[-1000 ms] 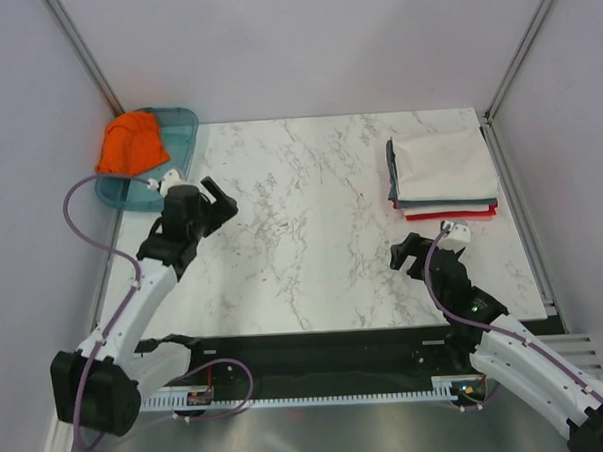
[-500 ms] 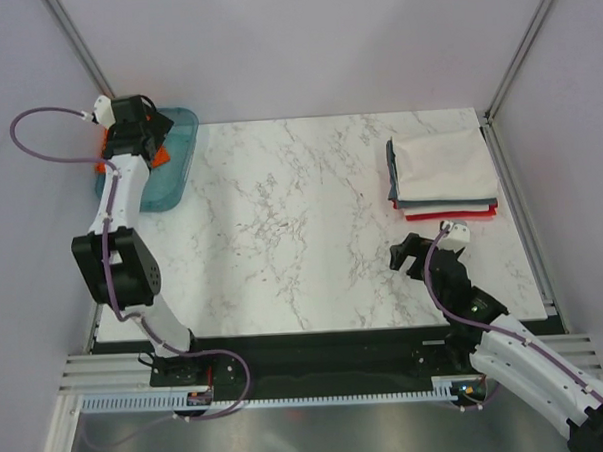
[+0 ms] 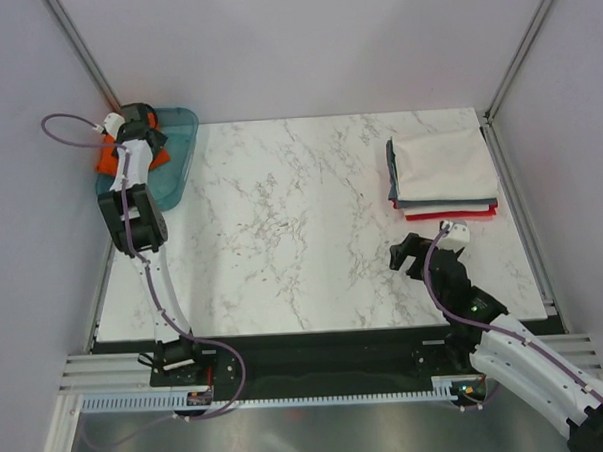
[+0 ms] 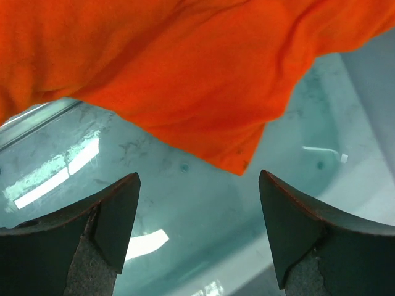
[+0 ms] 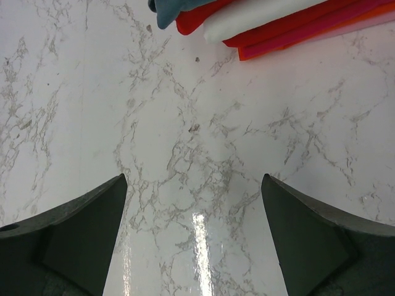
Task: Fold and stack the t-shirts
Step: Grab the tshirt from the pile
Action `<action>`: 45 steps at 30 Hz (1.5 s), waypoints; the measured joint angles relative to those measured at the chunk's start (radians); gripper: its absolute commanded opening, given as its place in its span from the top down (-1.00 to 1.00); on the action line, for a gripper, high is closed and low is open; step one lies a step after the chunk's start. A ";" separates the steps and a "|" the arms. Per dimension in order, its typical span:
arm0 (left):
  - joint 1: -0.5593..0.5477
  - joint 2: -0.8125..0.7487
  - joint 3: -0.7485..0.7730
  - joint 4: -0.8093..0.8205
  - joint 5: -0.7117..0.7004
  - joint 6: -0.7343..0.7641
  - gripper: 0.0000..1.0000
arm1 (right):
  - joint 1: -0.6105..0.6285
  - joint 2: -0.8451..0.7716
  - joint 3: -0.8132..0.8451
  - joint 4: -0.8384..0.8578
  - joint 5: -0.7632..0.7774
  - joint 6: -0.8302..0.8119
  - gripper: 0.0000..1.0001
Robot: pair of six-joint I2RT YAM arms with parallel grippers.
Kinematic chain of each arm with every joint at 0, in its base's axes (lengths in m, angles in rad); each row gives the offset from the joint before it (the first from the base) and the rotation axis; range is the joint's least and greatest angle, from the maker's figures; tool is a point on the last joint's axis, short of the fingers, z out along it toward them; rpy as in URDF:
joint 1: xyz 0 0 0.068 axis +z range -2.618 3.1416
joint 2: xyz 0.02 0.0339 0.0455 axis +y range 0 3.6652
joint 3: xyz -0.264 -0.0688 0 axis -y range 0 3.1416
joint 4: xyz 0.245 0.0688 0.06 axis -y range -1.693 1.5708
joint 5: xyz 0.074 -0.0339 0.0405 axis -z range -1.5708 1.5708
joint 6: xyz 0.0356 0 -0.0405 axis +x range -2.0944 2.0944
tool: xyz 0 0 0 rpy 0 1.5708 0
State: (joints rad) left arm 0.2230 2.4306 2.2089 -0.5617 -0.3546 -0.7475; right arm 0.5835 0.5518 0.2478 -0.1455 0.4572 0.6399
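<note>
Left end effector (image 4: 197,179) at the teal tray (image 3: 181,141), upper left of the overhead frame.
I see its jaws spread wide with nothing between them; in the wrist view the orange t-shirt (image 4: 185,68) lies bunched in that tray, just above the fingertips. My right end effector (image 5: 192,179) is likewise wide apart and empty, over bare marble tabletop (image 3: 292,226) at lower right. The stack of folded t-shirts (image 3: 442,175), white on top, sits at upper right, near it but apart.
</note>
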 measured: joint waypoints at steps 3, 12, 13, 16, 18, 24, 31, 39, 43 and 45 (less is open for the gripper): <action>-0.002 0.071 0.048 -0.012 -0.049 0.023 -0.72 | 0.000 0.004 0.000 0.000 -0.005 -0.001 -0.96; 0.005 0.200 0.166 0.019 -0.107 0.090 -0.60 | 0.000 -0.002 0.000 0.003 -0.011 -0.008 -0.96; 0.007 0.204 0.171 0.030 -0.107 0.097 -0.53 | 0.000 -0.004 0.000 0.003 -0.011 -0.008 -0.96; 0.013 0.217 0.191 0.076 -0.101 0.114 -0.29 | 0.000 -0.006 0.000 0.003 -0.010 -0.008 -0.96; 0.018 0.226 0.202 0.111 -0.079 0.112 0.15 | 0.000 -0.006 0.000 0.003 -0.010 -0.008 -0.96; 0.048 0.243 0.206 0.177 0.029 0.081 0.95 | 0.000 -0.006 0.000 0.003 -0.010 -0.007 -0.96; 0.055 0.216 0.164 0.216 0.069 0.060 0.95 | 0.000 0.010 0.000 0.003 -0.010 -0.007 -0.96; 0.037 0.039 0.103 0.227 0.099 -0.030 0.96 | 0.000 0.021 0.000 0.005 -0.012 -0.008 -0.96; 0.008 -0.145 0.036 0.277 0.105 -0.047 0.95 | 0.000 0.021 0.000 0.011 -0.017 -0.008 -0.96; -0.014 -0.249 -0.015 0.312 0.105 -0.047 0.95 | 0.000 0.021 0.000 0.013 -0.022 -0.009 -0.96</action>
State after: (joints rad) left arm 0.2085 2.1815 2.1937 -0.2497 -0.2493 -0.7944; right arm 0.5835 0.5724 0.2478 -0.1326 0.4351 0.6312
